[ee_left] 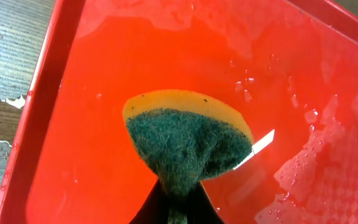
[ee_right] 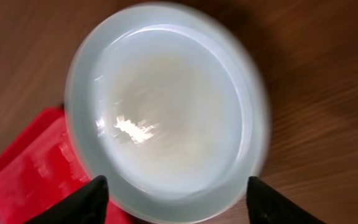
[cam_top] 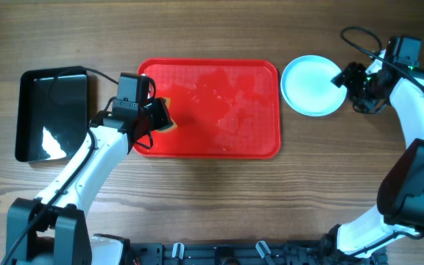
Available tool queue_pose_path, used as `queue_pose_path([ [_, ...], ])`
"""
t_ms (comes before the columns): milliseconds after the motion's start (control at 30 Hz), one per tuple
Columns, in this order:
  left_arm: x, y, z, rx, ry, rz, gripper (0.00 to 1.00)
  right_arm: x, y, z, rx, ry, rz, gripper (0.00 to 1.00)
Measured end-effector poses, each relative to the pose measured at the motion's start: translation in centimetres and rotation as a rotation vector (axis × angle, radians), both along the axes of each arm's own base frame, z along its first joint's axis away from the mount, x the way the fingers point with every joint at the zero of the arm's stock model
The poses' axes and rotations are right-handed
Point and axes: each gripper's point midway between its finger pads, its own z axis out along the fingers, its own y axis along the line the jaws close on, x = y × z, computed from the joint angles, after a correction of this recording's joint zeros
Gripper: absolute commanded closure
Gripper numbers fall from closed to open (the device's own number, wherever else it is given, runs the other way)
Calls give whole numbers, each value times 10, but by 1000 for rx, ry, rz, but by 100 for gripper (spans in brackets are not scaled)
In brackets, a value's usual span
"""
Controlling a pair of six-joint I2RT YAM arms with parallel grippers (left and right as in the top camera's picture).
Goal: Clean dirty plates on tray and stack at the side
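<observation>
The plates (cam_top: 313,85) lie face up on the bare wood at 3 o'clock from the tray (cam_top: 219,143), just off its short edge. From overhead they read as one pale disc, so their number cannot be told, and the right wrist view blurs the rim and any smears. Being round, they have no long axis; the tray's runs from 9 to 3 o'clock. The right gripper (ee_right: 176,186) hangs at the plates' 3 o'clock edge, fingers (ee_right: 92,202) spread wide, holding nothing. The left gripper (ee_left: 178,210), mostly cut off at the bottom of its wrist view, is pinched tight on a sponge (ee_left: 188,140), yellow with a green scouring face, at the tray's 9 o'clock end. The tray floor is wet. The table (cam_top: 219,199) is grained wood, with small puddles (ee_left: 2,118) beside the tray's rim; a black tray (cam_top: 50,114) sits farther toward 9 o'clock.
</observation>
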Motion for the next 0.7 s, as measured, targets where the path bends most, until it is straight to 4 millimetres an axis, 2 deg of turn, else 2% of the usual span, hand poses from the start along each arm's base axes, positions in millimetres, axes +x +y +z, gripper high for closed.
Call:
queue_pose_path([
  [100,7,4,3,20,-35,16,96,-3,51,4,90,8,117,23],
  [233,18,36,6,164,-84,117,96,-15,137,2,90,32,327,23],
  [267,23,46,9,196,-108,153,96,-18,158,-1,71,23,381,21],
  [300,29,62,14,233,-134,203,96,-23,180,-4,55,12,438,14],
  [367,37,97,22,295,-176,310,96,-34,224,-16,15,-23,533,8],
  [433,40,127,27,330,-194,395,96,-48,253,-27,-16,-36,578,0],
  [467,41,141,30,339,-204,434,96,-57,267,-34,-35,-34,588,0],
  [500,41,164,33,355,-214,495,96,-62,274,-37,-46,-33,595,0],
  [567,38,193,35,369,-220,572,96,-69,285,-42,-80,-45,599,0],
  [700,27,247,24,372,-185,702,96,-66,289,-43,-120,-69,578,1],
])
